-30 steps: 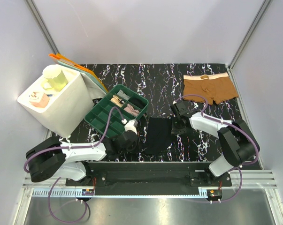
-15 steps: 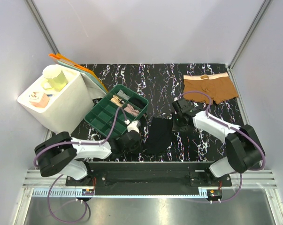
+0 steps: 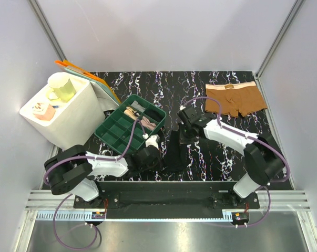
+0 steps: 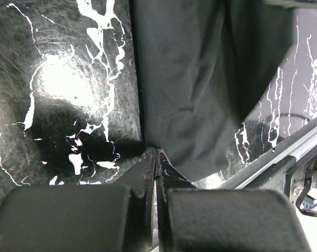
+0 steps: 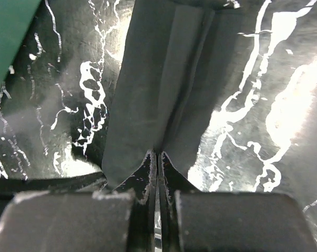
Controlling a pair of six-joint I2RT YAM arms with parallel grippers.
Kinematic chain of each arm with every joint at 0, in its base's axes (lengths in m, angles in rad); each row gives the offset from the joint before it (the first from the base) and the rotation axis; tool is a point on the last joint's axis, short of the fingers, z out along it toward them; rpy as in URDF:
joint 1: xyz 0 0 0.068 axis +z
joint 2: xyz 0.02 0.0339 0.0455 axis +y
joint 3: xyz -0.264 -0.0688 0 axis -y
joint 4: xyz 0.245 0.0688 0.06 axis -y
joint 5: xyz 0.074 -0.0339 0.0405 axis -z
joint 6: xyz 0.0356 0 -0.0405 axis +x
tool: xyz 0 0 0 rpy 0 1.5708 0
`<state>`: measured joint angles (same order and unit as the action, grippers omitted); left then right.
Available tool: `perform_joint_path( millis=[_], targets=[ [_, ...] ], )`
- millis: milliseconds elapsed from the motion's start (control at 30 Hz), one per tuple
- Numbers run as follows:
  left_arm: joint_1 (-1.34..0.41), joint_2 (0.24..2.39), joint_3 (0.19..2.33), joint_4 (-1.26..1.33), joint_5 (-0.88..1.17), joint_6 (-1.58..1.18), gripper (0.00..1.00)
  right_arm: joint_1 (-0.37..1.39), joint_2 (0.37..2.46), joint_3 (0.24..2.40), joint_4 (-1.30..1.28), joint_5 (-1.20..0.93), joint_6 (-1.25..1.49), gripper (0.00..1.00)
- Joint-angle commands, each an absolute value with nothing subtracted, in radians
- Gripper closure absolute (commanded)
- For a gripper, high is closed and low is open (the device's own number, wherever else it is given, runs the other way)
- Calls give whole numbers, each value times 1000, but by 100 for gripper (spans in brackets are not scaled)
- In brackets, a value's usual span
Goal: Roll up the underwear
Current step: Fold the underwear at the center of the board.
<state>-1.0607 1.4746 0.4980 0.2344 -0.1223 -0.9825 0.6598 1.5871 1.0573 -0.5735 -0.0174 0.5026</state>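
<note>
The black underwear (image 3: 176, 152) lies as a narrow folded strip on the marble-patterned table (image 3: 163, 89), between my two grippers. My left gripper (image 3: 159, 159) is at its near left edge. In the left wrist view the left gripper (image 4: 154, 150) has its jaws closed on the edge of the black underwear (image 4: 200, 79). My right gripper (image 3: 183, 136) is at the strip's far end. In the right wrist view the right gripper (image 5: 158, 154) is closed on a lengthwise fold of the black underwear (image 5: 153, 94). The brown underwear (image 3: 234, 98) with a pale waistband lies flat at the back right.
A green compartment tray (image 3: 116, 132) with small rolled items stands just left of the black underwear. A white bin (image 3: 69, 118) holding a pale cup (image 3: 61, 86) stands at the left, with orange folders (image 3: 87, 76) behind it. Grey walls enclose the table.
My right gripper has moved left and back, dragging the far right edge of the black underwear over itself, so the garment is narrower. My left gripper has shifted slightly right.
</note>
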Motion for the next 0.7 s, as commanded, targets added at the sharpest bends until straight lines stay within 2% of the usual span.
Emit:
perform_joint_path(
  millis=[0, 667],
  targets=[
    [-1057, 1444, 512, 273, -135, -960, 100, 686, 1658, 1126, -575, -8, 531, 100],
    [-1057, 1442, 523, 273, -129, -951, 100, 755, 1822, 1246, -558, -17, 555, 100]
  ],
)
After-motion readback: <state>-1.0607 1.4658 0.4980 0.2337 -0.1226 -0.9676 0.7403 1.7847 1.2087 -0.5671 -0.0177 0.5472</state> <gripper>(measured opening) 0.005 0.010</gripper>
